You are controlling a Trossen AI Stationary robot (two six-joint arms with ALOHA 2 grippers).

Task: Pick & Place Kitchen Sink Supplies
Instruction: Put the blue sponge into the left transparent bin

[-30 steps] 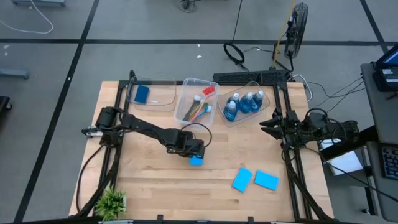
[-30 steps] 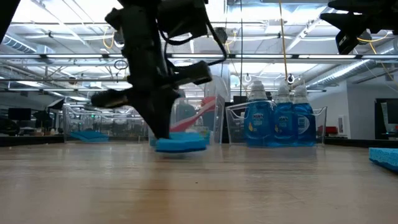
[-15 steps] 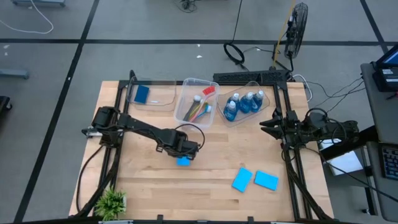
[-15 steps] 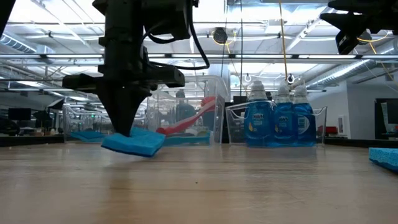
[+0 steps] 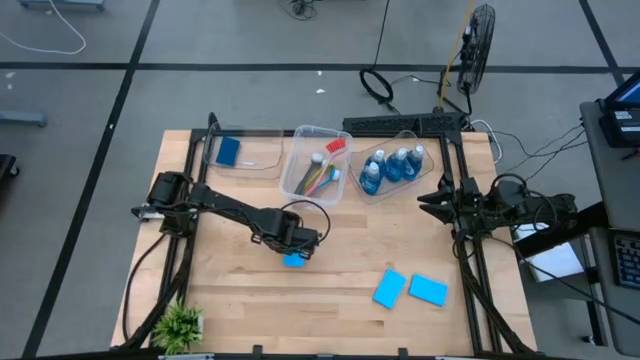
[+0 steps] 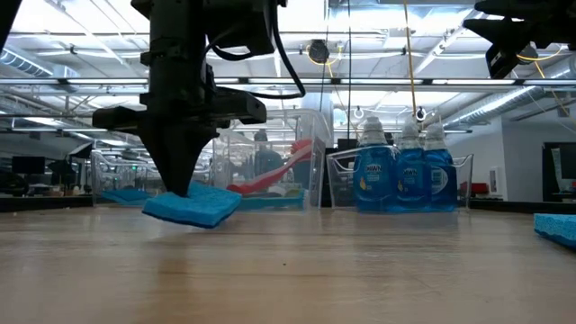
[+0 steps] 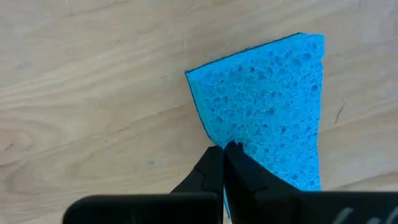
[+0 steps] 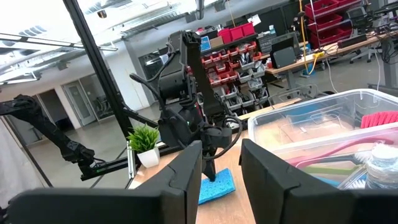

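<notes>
From my left wrist, my own fingers cover the near end of the blue sponge. In the low view, a second sponge is cut off by the edge, and the brushes blur behind bin walls.

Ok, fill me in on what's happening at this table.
The left gripper is shut on a flat blue rectangular sponge, held tilted just off the wooden table. Two more blue sponges lie on the table; another sits in a clear bin. The right gripper waits open at the table's right edge.
</notes>
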